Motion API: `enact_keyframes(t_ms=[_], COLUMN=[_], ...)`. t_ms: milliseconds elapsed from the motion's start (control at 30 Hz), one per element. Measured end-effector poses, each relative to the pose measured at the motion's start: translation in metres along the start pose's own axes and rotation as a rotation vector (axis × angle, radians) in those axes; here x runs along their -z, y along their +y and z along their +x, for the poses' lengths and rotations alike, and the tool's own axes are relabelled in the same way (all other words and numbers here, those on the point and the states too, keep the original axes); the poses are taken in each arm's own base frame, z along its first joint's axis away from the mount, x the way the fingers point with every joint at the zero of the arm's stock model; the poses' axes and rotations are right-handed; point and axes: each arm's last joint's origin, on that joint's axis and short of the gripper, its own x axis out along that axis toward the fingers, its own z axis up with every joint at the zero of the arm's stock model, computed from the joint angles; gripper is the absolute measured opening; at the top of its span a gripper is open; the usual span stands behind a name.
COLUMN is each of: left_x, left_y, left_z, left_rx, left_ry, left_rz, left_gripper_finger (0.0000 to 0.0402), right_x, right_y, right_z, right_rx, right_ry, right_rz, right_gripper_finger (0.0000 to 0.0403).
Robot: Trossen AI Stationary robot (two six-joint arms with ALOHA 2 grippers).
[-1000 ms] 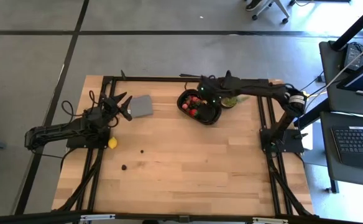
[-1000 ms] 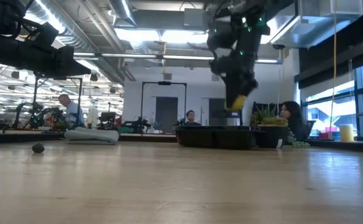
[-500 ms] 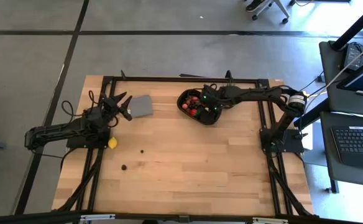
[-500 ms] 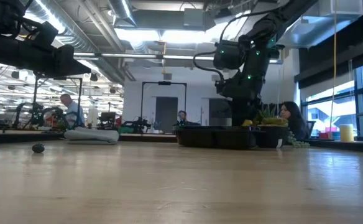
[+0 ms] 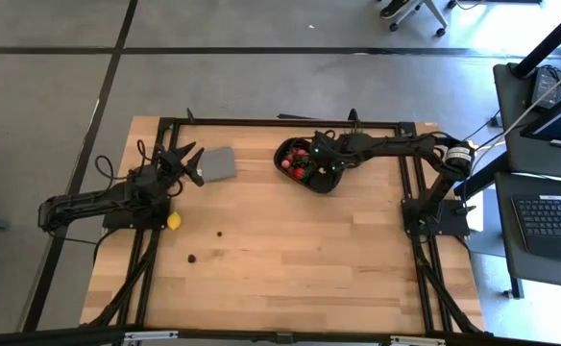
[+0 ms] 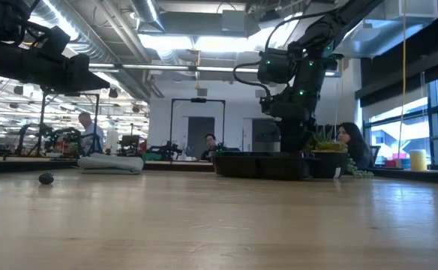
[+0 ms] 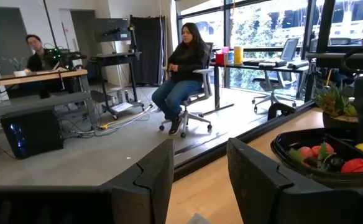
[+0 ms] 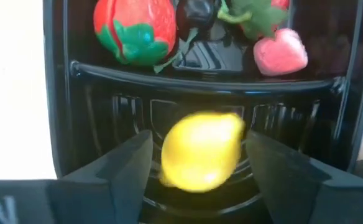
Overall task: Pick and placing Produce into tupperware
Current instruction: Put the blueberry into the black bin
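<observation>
The black oval tupperware [image 5: 285,154] sits at the table's far middle and holds red strawberries [image 8: 135,28] and dark berries in one compartment. My right gripper [image 5: 321,165] reaches down into it, open. A yellow lemon [image 8: 201,158] shows blurred in the other compartment, between the fingers [image 8: 122,171] with a small gap on each side. My left gripper [image 7: 199,171] hovers open at the table's left beside the grey square piece [image 5: 221,164]. A second lemon [image 5: 174,220] and two dark berries [image 5: 219,232] [image 5: 192,257] lie on the wood.
A spiky green potted plant [image 7: 334,102] stands just right of the tupperware [image 6: 260,163], mostly under my right arm in the high view. One dark berry [image 6: 46,178] shows in the low view. People sit at desks beyond the table's far edge. Bare wood fills the near half.
My right gripper has come down from above the tupperware into it, then kept still. The lemon that hung at its fingertips above the tray has gone down with it and now shows inside the tray. The left arm has not moved.
</observation>
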Motion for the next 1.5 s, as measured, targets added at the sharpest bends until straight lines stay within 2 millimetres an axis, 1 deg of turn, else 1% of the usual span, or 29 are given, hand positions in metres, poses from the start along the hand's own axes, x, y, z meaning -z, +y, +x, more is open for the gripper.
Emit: enact_keyframes(t_ms=[167, 267, 400, 533, 600, 667, 733, 800, 867, 933, 1067, 1133, 1267, 1333, 1400, 1500], left_x=[0.0, 0.0, -0.001, -0.002, -0.003, -0.002, -0.002, -0.002, -0.002, -0.002, -0.003, -0.006, -0.019, -0.028, -0.039, -0.055], left_y=[0.0, -0.001, -0.004, -0.005, -0.005, -0.005, -0.005, -0.005, -0.005, -0.006, -0.012, -0.014, -0.018, -0.022, -0.025, -0.033], left_z=[0.0, 0.0, 0.0, 0.0, 0.0, 0.0, 0.0, 0.0, 0.0, -0.001, -0.003, -0.004, -0.007, -0.007, -0.007, -0.002], left_rx=[0.001, 0.035, 0.125, 0.161, 0.162, 0.162, 0.163, 0.164, 0.174, 0.225, 0.42, 0.515, 0.66, 0.718, 0.735, 0.729], left_ry=[0.0, -0.003, -0.014, -0.033, -0.033, -0.032, -0.027, -0.023, -0.023, -0.026, -0.04, -0.066, -0.096, -0.086, -0.03, 0.126], left_rz=[0.0, 0.0, 0.0, 0.03, 0.03, 0.022, -0.026, -0.068, -0.069, -0.065, -0.046, -0.028, 0.016, 0.05, 0.083, 0.141], left_gripper_finger=[0.0145, 0.0167, 0.0221, 0.0274, 0.029, 0.0299, 0.0303, 0.0304, 0.0301, 0.0298, 0.0297, 0.0299, 0.0298, 0.0293, 0.0289, 0.0283], right_x=[-0.001, -0.007, -0.026, -0.055, -0.067, -0.077, -0.083, -0.085, -0.079, -0.07, -0.046, -0.031, -0.007, 0.002, 0.008, 0.011], right_y=[0.0, 0.001, 0.003, 0.006, 0.013, 0.025, 0.04, 0.056, 0.067, 0.073, 0.07, 0.068, 0.068, 0.069, 0.068, 0.067], right_z=[0.0, -0.006, -0.028, -0.059, -0.071, -0.079, -0.084, -0.082, -0.076, -0.068, -0.056, -0.051, -0.051, -0.051, -0.05, -0.05], right_rx=[0.0, 0.0, -0.002, -0.017, -0.043, -0.125, -0.241, -0.343, -0.393, -0.409, -0.431, -0.44, -0.467, -0.483, -0.485, -0.49], right_ry=[-0.011, -0.015, -0.044, -0.172, -0.263, -0.366, -0.456, -0.55, -0.599, -0.63, -0.727, -0.766, -0.874, -0.923, -0.969, -1.016], right_rz=[-0.03, -0.07, -0.084, -0.052, -0.065, -0.098, -0.172, -0.254, -0.31, -0.328, -0.319, -0.318, -0.336, -0.322, -0.319, -0.321], right_gripper_finger=[0.0302, 0.0324, 0.034, 0.0341, 0.0342, 0.0342, 0.0342, 0.0342, 0.0342, 0.0342, 0.0342, 0.0342, 0.0342, 0.0342, 0.0342, 0.0342])
